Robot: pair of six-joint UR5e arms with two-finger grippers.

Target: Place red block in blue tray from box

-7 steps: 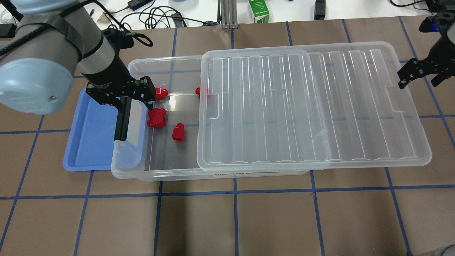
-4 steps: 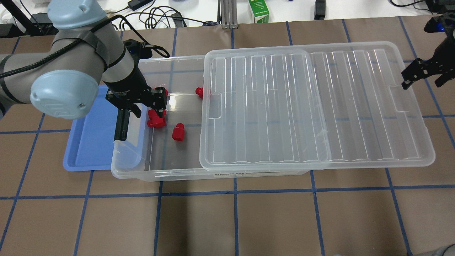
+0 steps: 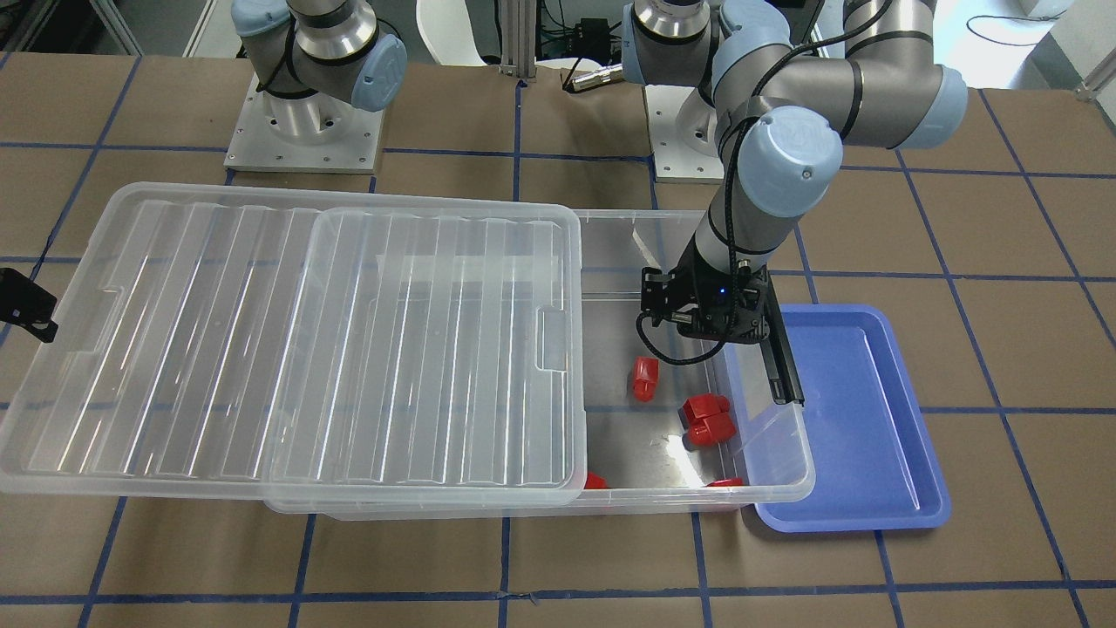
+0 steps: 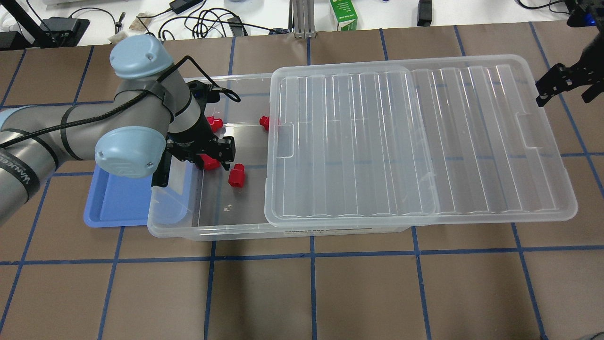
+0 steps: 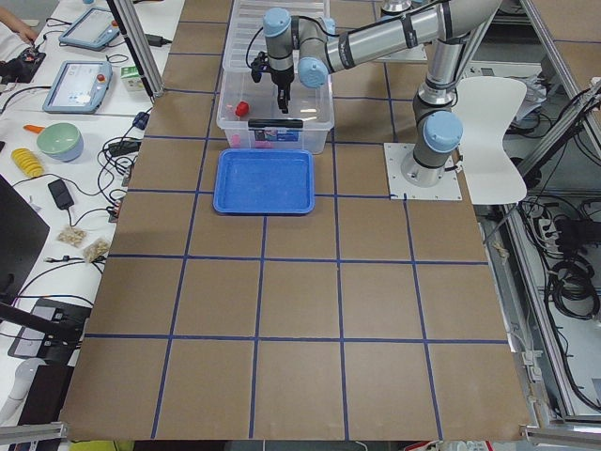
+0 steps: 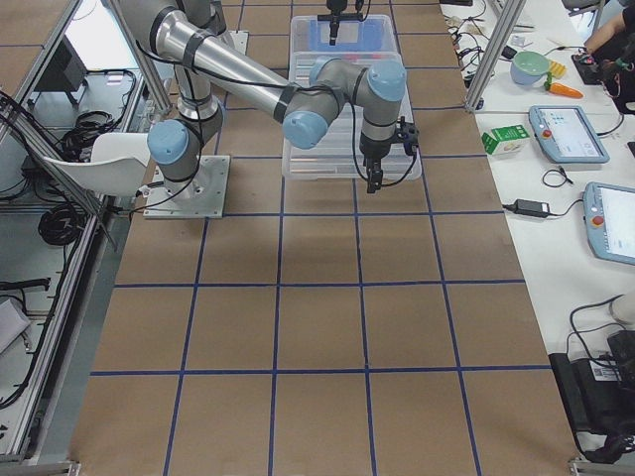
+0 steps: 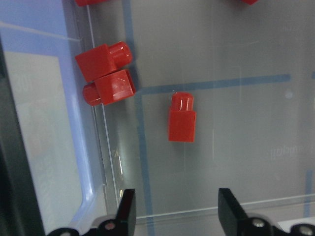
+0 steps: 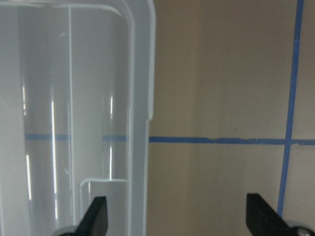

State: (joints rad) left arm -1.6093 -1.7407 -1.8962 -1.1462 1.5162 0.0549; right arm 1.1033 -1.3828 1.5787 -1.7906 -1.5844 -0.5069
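Left gripper (image 7: pixel 176 219), jaws spread wide and empty, hangs over the uncovered end of the box (image 4: pixel 236 233); one of the red blocks (image 7: pixel 182 118) lies on the box floor straight ahead, centred between the 2 fingers, its long axis crosswise to their closing line; blue tray (image 4: pixel 118 203) just beside; right gripper (image 8: pixel 177 216), also wide, well apart.

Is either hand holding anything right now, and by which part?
Nothing is held. The left hand is open over the box, clear of the red blocks. The right hand is open and empty beside the lid.
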